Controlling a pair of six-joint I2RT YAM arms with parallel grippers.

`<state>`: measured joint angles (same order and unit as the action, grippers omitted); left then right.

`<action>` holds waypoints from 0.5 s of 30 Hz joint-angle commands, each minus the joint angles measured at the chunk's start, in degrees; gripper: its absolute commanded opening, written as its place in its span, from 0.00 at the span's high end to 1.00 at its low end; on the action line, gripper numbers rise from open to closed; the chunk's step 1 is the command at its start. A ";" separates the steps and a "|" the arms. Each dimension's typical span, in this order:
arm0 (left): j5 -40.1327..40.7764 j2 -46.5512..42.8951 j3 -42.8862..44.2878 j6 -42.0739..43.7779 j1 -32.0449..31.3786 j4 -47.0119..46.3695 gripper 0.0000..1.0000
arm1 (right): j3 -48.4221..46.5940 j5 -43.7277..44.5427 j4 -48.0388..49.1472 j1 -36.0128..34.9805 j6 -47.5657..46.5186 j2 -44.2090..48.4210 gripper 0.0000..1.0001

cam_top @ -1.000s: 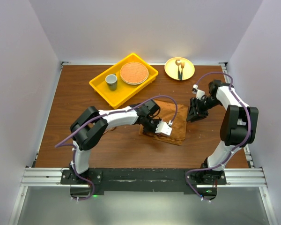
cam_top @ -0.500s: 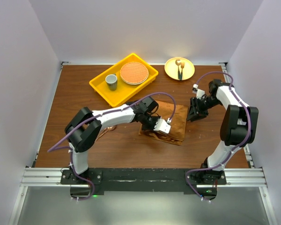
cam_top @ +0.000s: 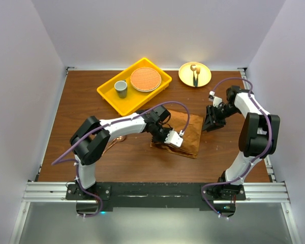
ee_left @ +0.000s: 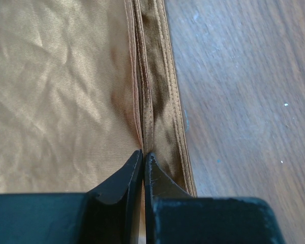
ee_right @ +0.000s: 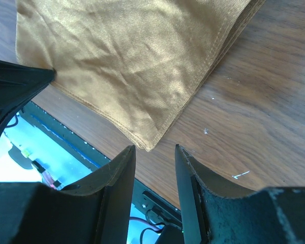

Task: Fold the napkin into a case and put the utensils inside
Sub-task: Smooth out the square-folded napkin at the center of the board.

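Napkin (ee_left: 61, 91) is limp and slick, so my left gripper (ee_left: 143, 154) pinches its hem (ee_left: 160, 96); right gripper (ee_right: 153, 148) hangs open.

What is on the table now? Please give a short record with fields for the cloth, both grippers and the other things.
cloth: rust-brown cloth napkin, folded in layers, flat on the brown wooden table
left gripper: shut on the napkin's hemmed edge
right gripper: open, at the napkin's corner, holding nothing
far side: yellow plastic tray with a grey cup and a round orange woven plate; round yellow plate with two short dark-handled utensils
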<state>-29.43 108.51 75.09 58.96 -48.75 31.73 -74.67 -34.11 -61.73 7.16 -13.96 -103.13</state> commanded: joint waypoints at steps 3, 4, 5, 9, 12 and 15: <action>-2.04 -1.37 -0.38 2.30 0.41 0.71 0.91 | -1.61 -1.93 -0.23 0.14 -0.02 -0.49 0.59; -2.03 -1.28 -0.47 2.47 0.41 0.79 0.91 | -1.61 -2.01 -0.23 0.14 -0.02 -0.49 0.59; -1.95 -1.20 -0.73 2.82 0.41 0.79 0.91 | -1.61 -2.10 -0.31 0.14 -0.02 -0.58 0.59; -1.95 -1.54 -1.35 3.97 0.41 1.06 0.91 | -1.53 -2.10 0.12 0.14 0.33 -0.58 0.59; -2.38 -2.07 -1.26 4.32 0.41 1.23 0.91 | -1.35 -2.19 0.65 0.14 0.77 -1.02 0.59; -2.91 -3.21 -1.09 4.93 0.41 1.58 0.91 | -1.44 -2.28 1.09 0.14 1.21 -1.37 0.59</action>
<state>-29.71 108.51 74.11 61.65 -48.75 32.73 -74.67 -34.35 -61.49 7.16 -13.78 -103.81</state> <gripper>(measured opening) 0.096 0.411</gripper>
